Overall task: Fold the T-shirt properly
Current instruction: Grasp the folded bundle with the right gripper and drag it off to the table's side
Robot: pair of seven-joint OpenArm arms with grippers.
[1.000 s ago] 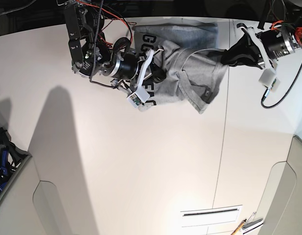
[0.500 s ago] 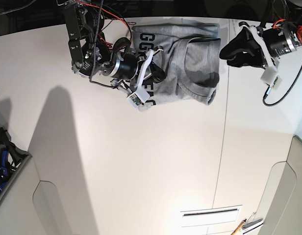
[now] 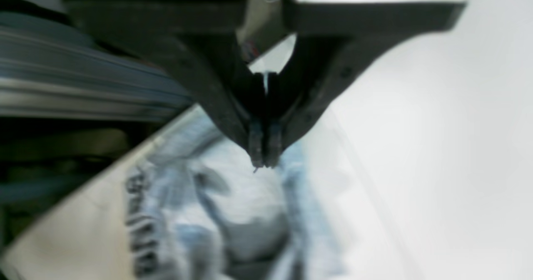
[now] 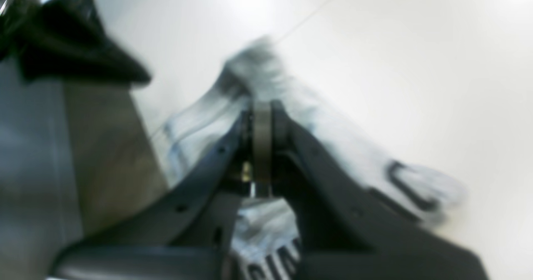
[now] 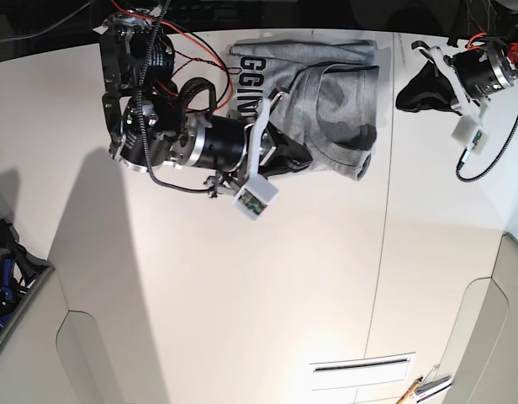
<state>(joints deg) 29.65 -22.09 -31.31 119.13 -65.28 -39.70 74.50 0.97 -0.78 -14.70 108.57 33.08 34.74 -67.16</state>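
Note:
The grey T-shirt (image 5: 335, 93) lies bunched at the far edge of the white table (image 5: 242, 286), black lettering showing at its left end. My right gripper (image 5: 303, 156) hovers at the shirt's near edge. In the right wrist view this gripper (image 4: 261, 105) is shut with nothing in it, above the T-shirt (image 4: 291, 92). My left gripper (image 5: 402, 99) hovers off the shirt's right side, apart from it. In the left wrist view that gripper (image 3: 264, 161) is shut with nothing in it, above the blurred T-shirt (image 3: 237, 217).
A seam (image 5: 383, 227) runs down the table right of centre. A dark bin (image 5: 7, 269) stands at the left edge. A slot (image 5: 360, 366) and a small tool (image 5: 419, 389) lie near the front right.
The left gripper opened, let go of the shirt's right side, pulled away to the right and shut again. The shirt settled flatter. The right arm swung up and right.

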